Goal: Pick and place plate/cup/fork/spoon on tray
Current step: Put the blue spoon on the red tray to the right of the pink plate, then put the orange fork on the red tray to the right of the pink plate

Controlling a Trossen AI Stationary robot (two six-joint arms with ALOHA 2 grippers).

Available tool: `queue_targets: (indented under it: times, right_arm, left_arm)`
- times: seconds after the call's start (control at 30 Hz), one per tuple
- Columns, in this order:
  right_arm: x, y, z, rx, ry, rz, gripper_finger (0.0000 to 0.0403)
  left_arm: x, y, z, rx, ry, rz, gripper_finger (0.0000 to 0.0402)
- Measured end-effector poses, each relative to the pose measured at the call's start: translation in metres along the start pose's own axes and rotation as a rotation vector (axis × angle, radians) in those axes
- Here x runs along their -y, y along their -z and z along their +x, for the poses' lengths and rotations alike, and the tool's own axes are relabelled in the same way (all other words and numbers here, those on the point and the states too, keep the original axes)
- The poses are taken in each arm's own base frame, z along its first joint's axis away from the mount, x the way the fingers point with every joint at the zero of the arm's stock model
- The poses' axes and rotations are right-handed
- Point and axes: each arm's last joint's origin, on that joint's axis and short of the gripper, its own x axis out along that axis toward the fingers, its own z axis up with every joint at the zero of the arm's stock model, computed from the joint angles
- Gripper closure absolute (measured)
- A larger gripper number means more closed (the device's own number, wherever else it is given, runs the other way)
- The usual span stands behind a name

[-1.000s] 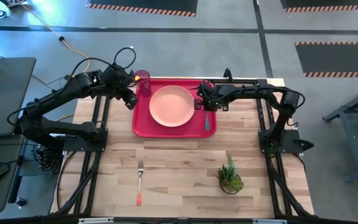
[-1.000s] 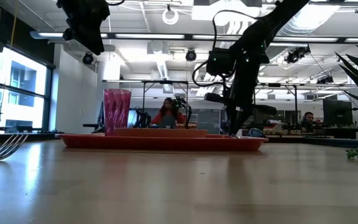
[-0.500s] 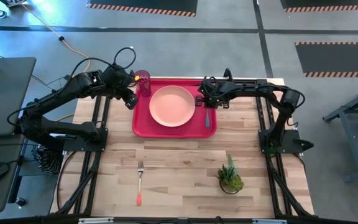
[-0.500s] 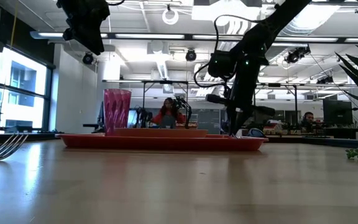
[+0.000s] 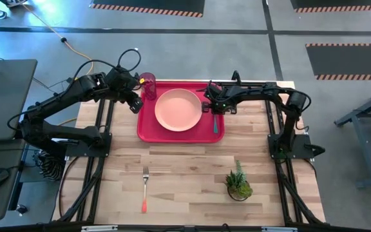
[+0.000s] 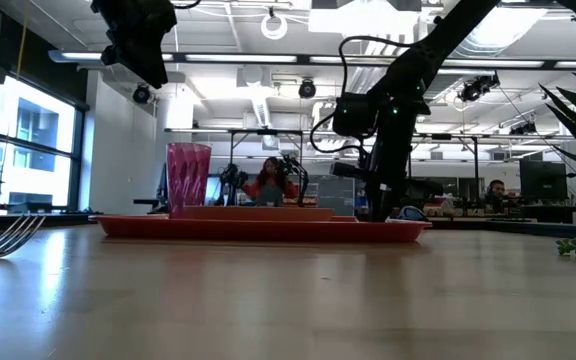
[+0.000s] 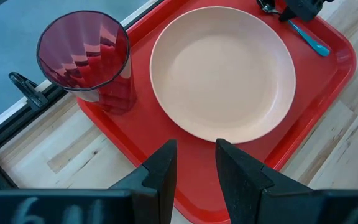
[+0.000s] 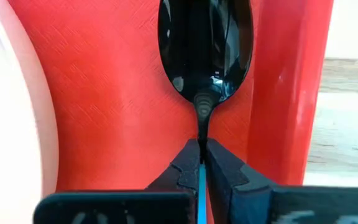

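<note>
Spoon (image 8: 204,46) neck between right end effector (image 8: 201,163) fingertips, over tray (image 8: 114,93).

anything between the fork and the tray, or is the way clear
Nothing visible stands in the way. The fork lies alone on bare wood near the table's front, and the boards between it and the tray are clear. The potted plant sits well off to the side.
</note>
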Motion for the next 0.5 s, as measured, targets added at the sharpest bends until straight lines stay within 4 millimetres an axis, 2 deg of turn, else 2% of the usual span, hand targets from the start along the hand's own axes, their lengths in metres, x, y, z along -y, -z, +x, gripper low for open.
queue_targets:
  times: [0.2, 0.5]
  right_arm:
    - [0.0000, 0.0001, 0.0001, 0.001, 0.001, 0.005, 0.0390]
    - [-0.0001, 0.0000, 0.0001, 0.001, 0.001, 0.015, 0.0343]
  left_arm:
    - [0.0000, 0.0000, 0.0000, 0.000, 0.000, 0.000, 0.0300]
    - [0.0000, 0.0000, 0.0000, 0.000, 0.000, 0.001, 0.0300]
